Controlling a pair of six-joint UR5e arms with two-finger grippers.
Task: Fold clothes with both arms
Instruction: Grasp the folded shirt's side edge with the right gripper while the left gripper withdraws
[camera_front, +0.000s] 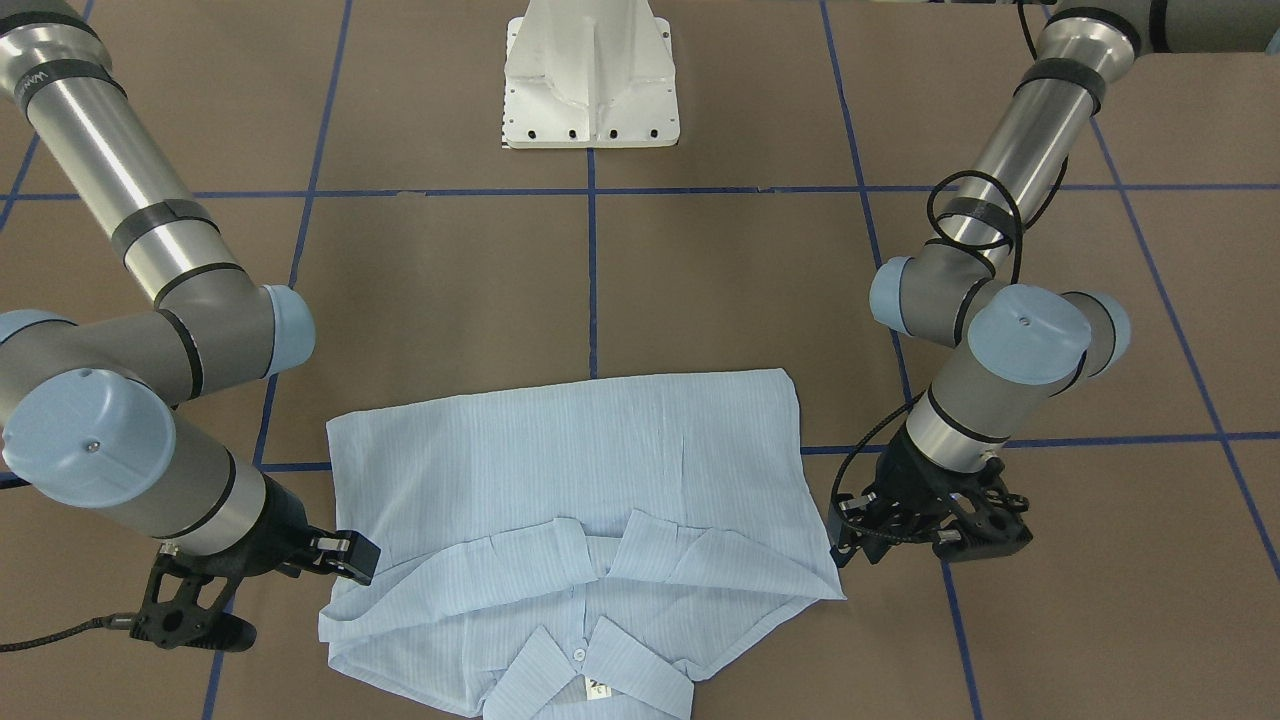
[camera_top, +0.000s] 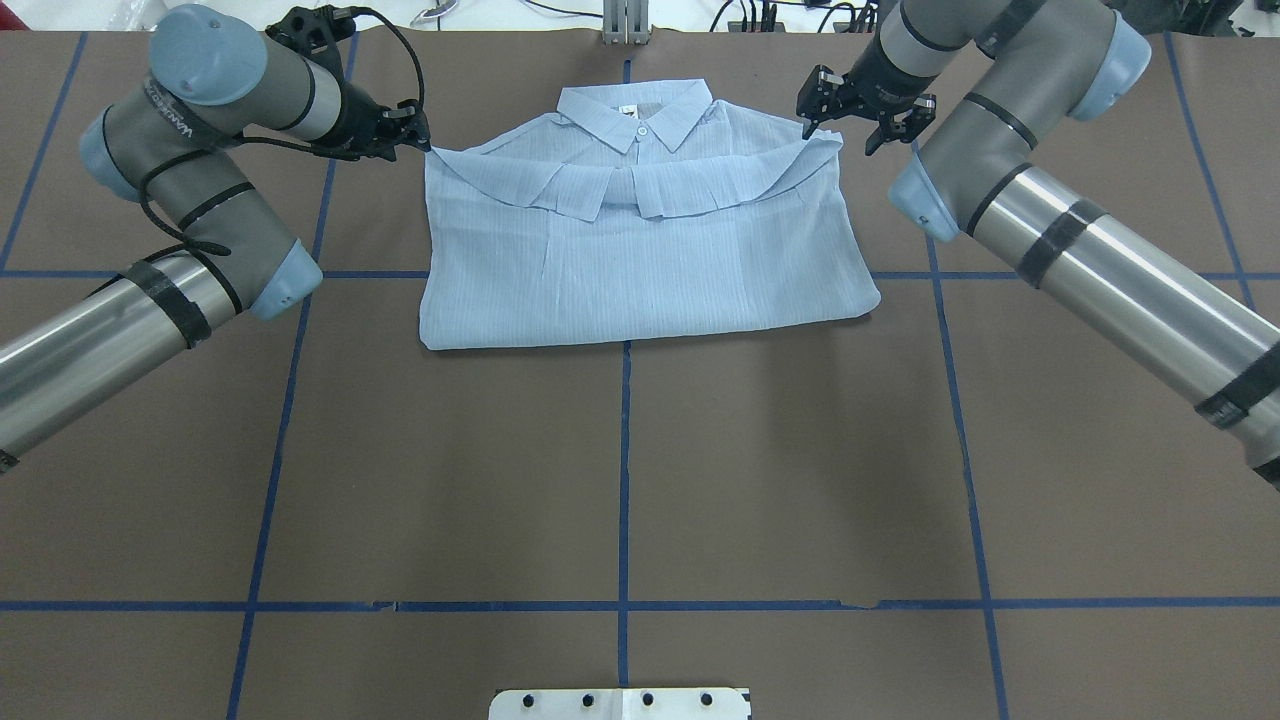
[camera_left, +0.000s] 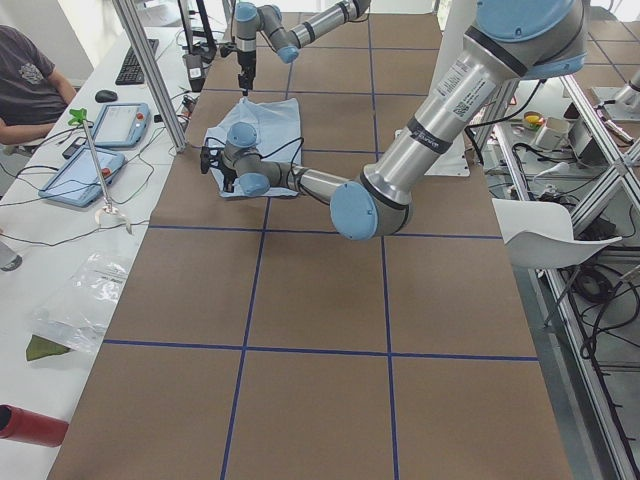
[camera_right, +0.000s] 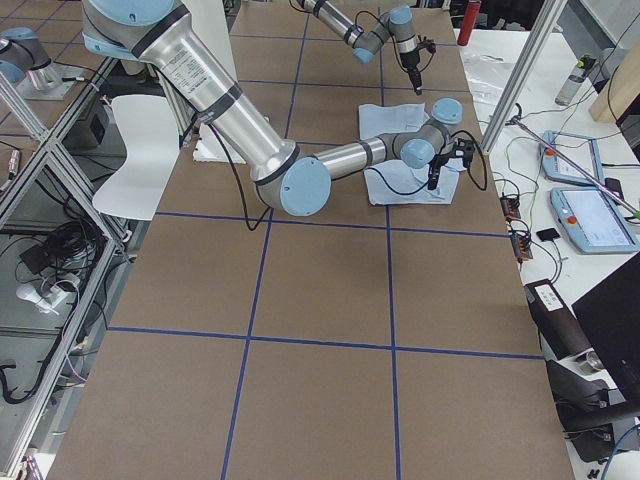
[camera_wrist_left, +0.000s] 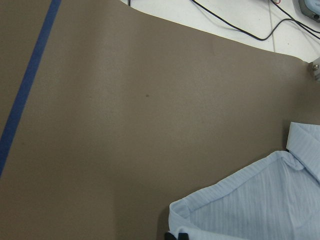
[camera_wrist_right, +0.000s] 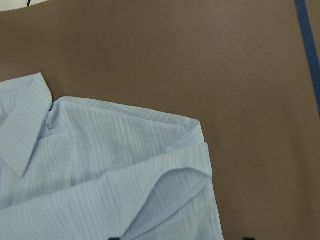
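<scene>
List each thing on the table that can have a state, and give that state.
shirt: folded, lying flat, sleeves out of sight.
collar button: fastened.
left gripper: partly open, at the shirt's shoulder corner.
right gripper: open, at the other shoulder corner.

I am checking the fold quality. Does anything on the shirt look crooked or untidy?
Yes. The shirt is not square: its edge on the robot's right slants outward toward the near corner, and the folded-over layer at that shoulder puckers up instead of lying flat.
</scene>
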